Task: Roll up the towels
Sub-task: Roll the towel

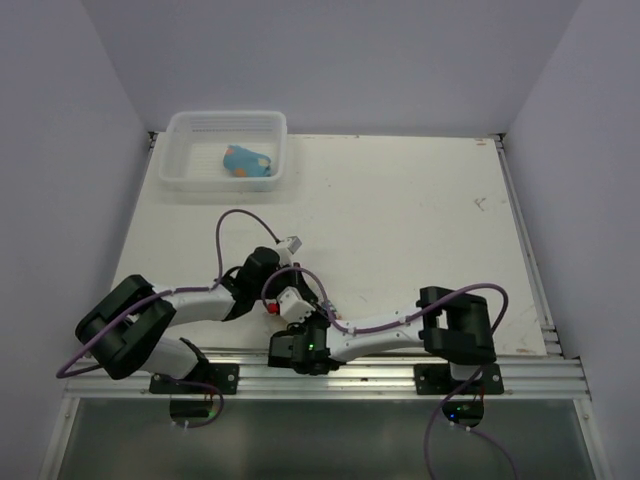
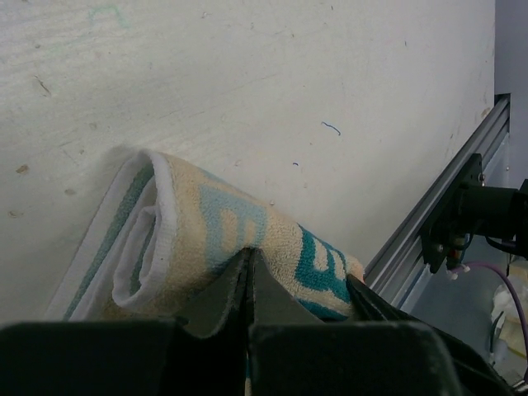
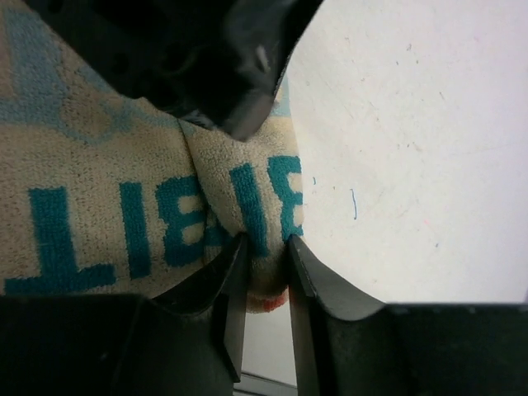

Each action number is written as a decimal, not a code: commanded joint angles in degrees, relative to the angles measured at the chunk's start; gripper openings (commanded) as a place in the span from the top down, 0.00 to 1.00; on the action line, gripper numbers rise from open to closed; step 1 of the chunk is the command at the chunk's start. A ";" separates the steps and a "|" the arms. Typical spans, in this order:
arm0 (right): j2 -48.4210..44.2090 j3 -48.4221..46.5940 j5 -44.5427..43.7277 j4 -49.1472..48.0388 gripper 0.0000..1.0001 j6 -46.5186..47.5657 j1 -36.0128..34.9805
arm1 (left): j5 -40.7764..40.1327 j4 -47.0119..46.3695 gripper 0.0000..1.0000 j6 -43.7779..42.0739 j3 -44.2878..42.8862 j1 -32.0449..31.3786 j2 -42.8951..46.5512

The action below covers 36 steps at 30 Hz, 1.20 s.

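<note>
The cream towel [image 2: 206, 239] with teal lettering lies partly rolled on the white table near the front edge. It also fills the left of the right wrist view [image 3: 99, 206]. My left gripper [image 2: 249, 254] is shut on a fold of its top. My right gripper [image 3: 264, 243] is slightly open around a pinched end of the same towel, close beside the left gripper [image 3: 214, 66]. In the top view both grippers, the left [image 1: 288, 300] and the right [image 1: 300, 332], meet over the towel and hide most of it. The light blue towel [image 1: 246, 162] lies rolled in the basket.
The white slatted basket [image 1: 176, 160] stands at the table's far left corner. An aluminium rail [image 2: 437, 206] runs along the table's near edge, just in front of the towel. Purple cables loop over both arms.
</note>
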<state>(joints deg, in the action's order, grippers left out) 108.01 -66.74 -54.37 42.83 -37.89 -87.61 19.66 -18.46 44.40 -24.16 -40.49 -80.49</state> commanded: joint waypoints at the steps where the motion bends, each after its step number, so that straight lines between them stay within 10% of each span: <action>1: -6.74 2.05 3.31 -5.82 0.69 -2.19 0.16 | -3.75 1.23 1.00 -1.86 2.28 -0.38 -2.47; 9: -22.72 11.36 7.16 -16.27 0.56 -3.24 1.91 | -3.22 -0.53 1.00 -1.16 2.98 -0.47 -3.45; 17: -37.86 28.32 33.24 -37.16 0.47 -10.70 14.91 | -3.49 -0.70 1.00 -0.81 4.12 -0.38 -2.48; 36: -32.77 40.29 41.98 -47.75 0.45 -19.51 22.22 | -3.40 -3.16 1.00 1.30 7.90 -0.47 -1.07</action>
<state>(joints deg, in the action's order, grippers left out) 74.41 -26.72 -11.99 -3.05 -56.58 -65.49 18.79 -27.66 46.70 -18.98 -40.58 -80.58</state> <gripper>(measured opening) 0.550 0.005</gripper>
